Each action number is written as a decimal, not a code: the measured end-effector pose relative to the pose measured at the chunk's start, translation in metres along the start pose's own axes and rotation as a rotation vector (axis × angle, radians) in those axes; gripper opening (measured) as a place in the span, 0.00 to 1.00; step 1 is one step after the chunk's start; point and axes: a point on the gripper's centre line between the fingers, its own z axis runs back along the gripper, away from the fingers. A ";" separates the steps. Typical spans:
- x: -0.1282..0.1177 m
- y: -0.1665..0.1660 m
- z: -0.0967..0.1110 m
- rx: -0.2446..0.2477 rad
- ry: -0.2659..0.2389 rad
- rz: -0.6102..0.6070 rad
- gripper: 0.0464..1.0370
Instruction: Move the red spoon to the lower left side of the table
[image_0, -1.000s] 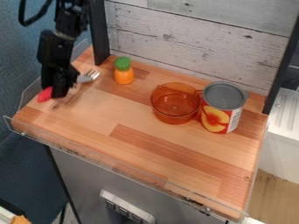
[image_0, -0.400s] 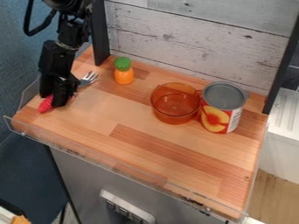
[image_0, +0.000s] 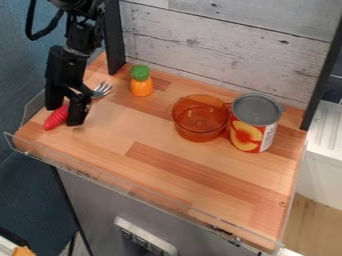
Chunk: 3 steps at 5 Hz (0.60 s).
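Black two-finger gripper (image_0: 65, 114) was held low over the left part of the wooden tabletop (image_0: 194, 175), its fingers spread apart around a red-handled fork (image_0: 56, 118). By the fork, a slanted line was formed near the tabletop's left edge, with the handle pointed toward the lower left and the metal tines toward the upper right. Behind it, an orange toy with a green top (image_0: 141, 87) was stood upright. Farther right, a transparent amber pot (image_0: 199, 122) was set just beside a fruit can (image_0: 250, 135).
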 end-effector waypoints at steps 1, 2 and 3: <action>0.005 0.001 0.022 -0.003 0.070 -0.006 0.96; 0.011 0.004 0.051 -0.027 0.175 -0.024 0.96; 0.016 0.009 0.074 -0.045 0.272 -0.043 0.96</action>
